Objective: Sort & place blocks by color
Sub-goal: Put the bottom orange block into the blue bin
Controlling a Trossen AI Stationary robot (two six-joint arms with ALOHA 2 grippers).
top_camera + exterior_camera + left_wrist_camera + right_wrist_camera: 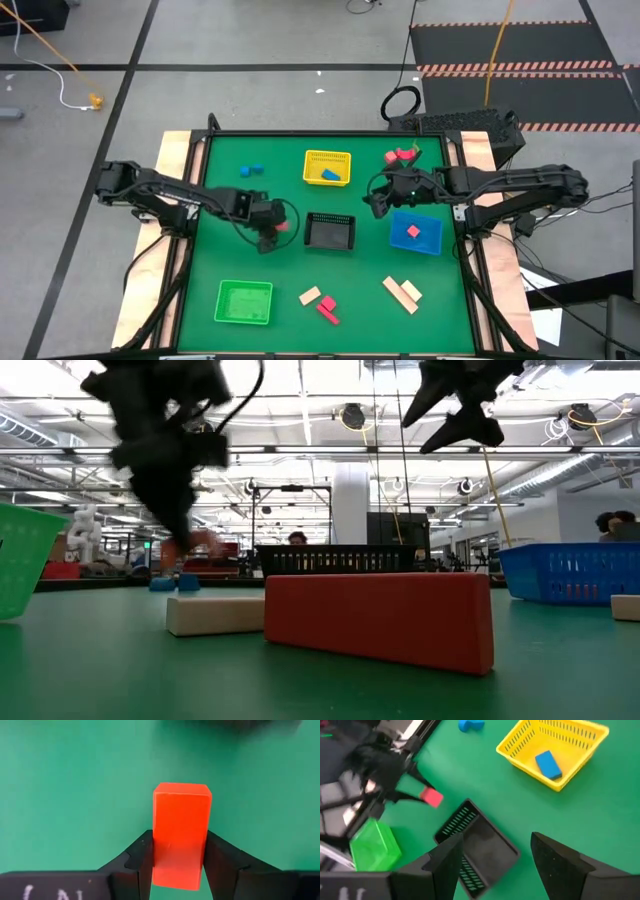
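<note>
My left gripper [272, 232] is left of the black basket [330, 231] and is shut on a red block [180, 820]; that block also shows in the high view [283, 226] and in the right wrist view [431, 797]. My right gripper [378, 196] hangs open above the table between the yellow basket [328, 167] and the blue basket [415, 232], with nothing between its fingers [445, 865]. A blue block [331, 175] lies in the yellow basket and a red block [413, 232] in the blue basket. My left gripper pinches the red block between its two fingers [142, 862], which lie on two opposite long sides of it [159, 855]. The fingers come slanting down from the table's left. The block's free end [181, 790] sticks out past the fingertips, and the block hangs clear of the table.
A green basket [244, 302] stands near left. Two blue blocks [250, 171] lie at the far left and red and pink blocks [400, 155] at the far right. A tan [310, 296] and a red block [328, 310] lie near the front edge, beside tan bars [402, 293].
</note>
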